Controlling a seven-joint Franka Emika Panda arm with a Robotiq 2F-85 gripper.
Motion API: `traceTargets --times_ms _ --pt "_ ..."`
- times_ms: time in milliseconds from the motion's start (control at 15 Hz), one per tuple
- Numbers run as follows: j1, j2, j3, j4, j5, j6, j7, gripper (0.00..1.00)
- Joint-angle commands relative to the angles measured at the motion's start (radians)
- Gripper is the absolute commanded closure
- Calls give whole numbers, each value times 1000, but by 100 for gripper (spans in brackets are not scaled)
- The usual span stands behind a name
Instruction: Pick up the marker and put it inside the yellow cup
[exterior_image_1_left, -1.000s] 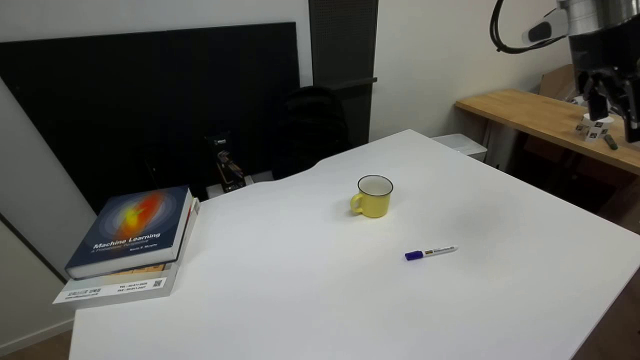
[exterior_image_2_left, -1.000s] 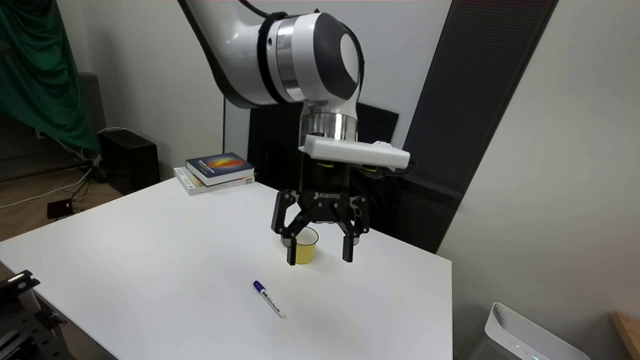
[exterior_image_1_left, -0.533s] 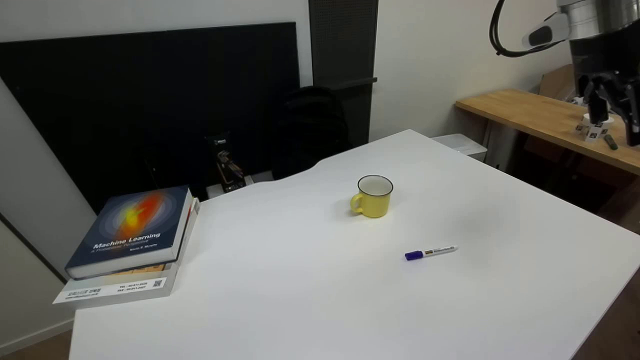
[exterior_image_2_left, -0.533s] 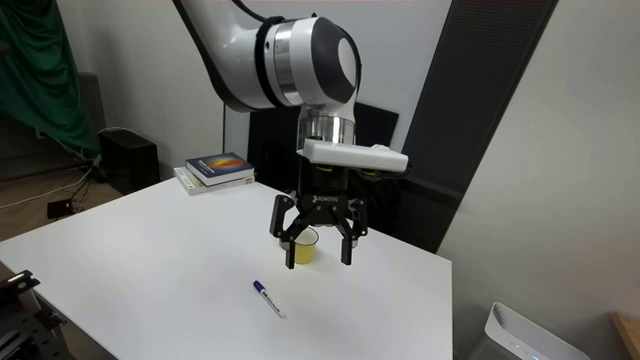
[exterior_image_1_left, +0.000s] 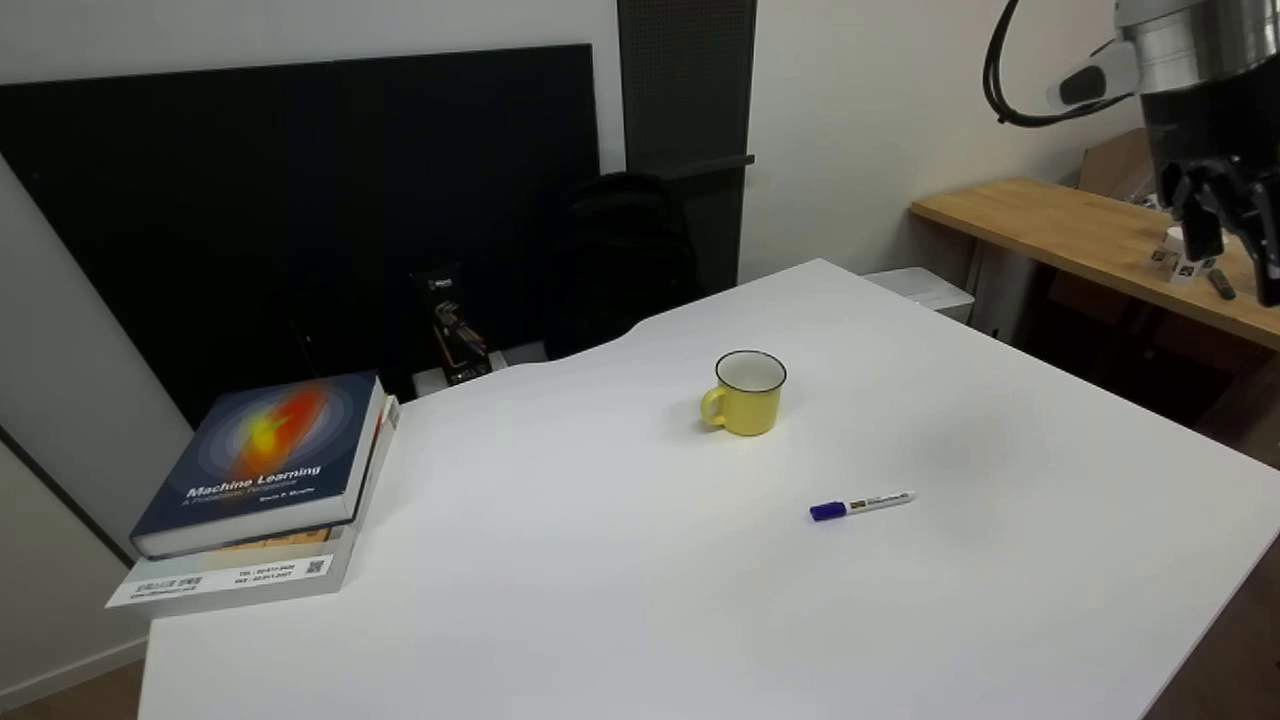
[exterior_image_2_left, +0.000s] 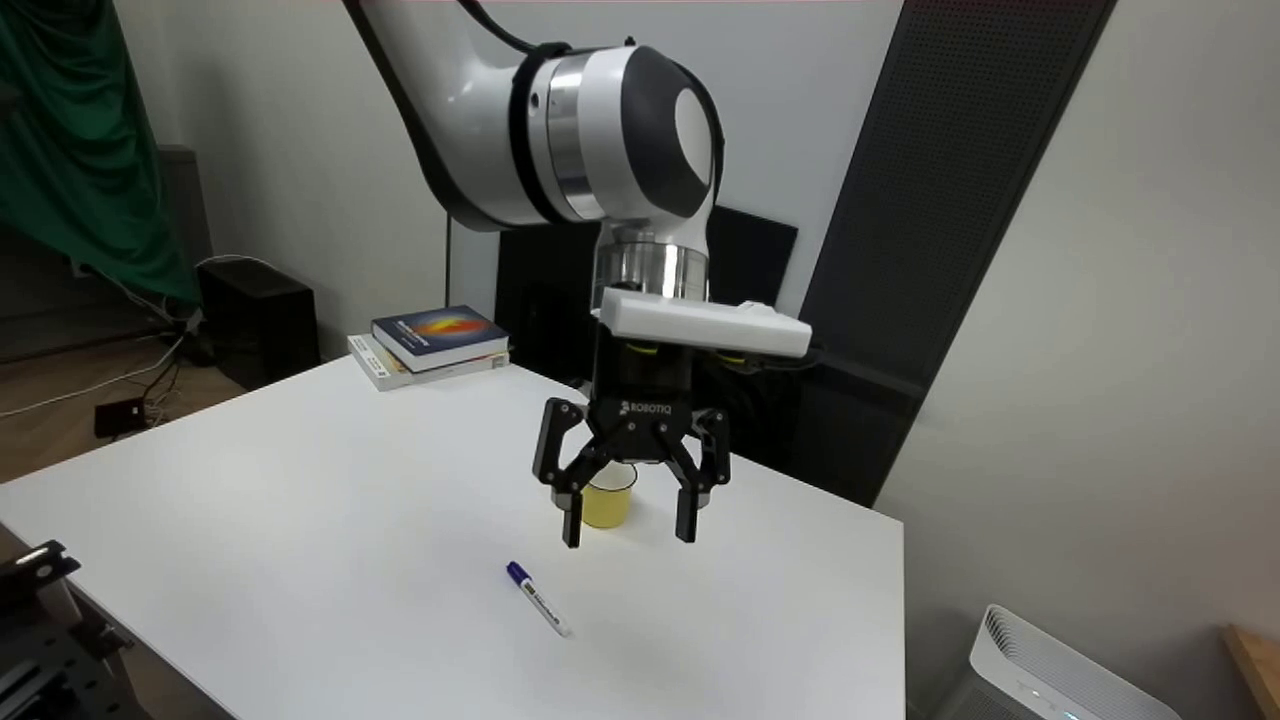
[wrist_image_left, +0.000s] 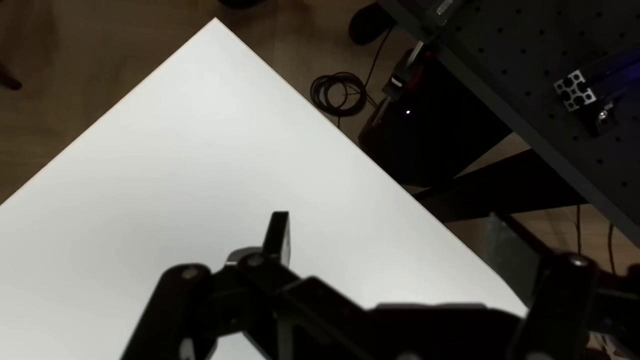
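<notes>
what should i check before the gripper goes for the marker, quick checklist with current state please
1. Gripper open: ok, spread wide and holding nothing.
2. Marker free to grasp: ok, lying flat on the table, apart from the yellow cup.
3. Gripper lined up with the marker: not ok, the wrist view shows no marker.
4. Yellow cup ready to receive: ok, upright with its mouth facing up.
5. Books away from the marker: ok, stacked at the table's edge.
6. Exact height above the table: cannot tell, only that the gripper is raised.
</notes>
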Motion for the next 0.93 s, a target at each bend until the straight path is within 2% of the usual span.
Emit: traceTargets --times_ms 0,267,467,533,667,867 --pt "-1 86 -14 6 -30 18 44 0" --pt "-2 191 -36 36 -199 121 49 0" --pt "-17 272 -64 76 -384 292 70 0" --pt "-34 301 -70 99 -415 354 64 0" --pt "-88 364 -68 157 -413 490 14 0" --pt "-196 464 -18 251 -294 669 -120 0"
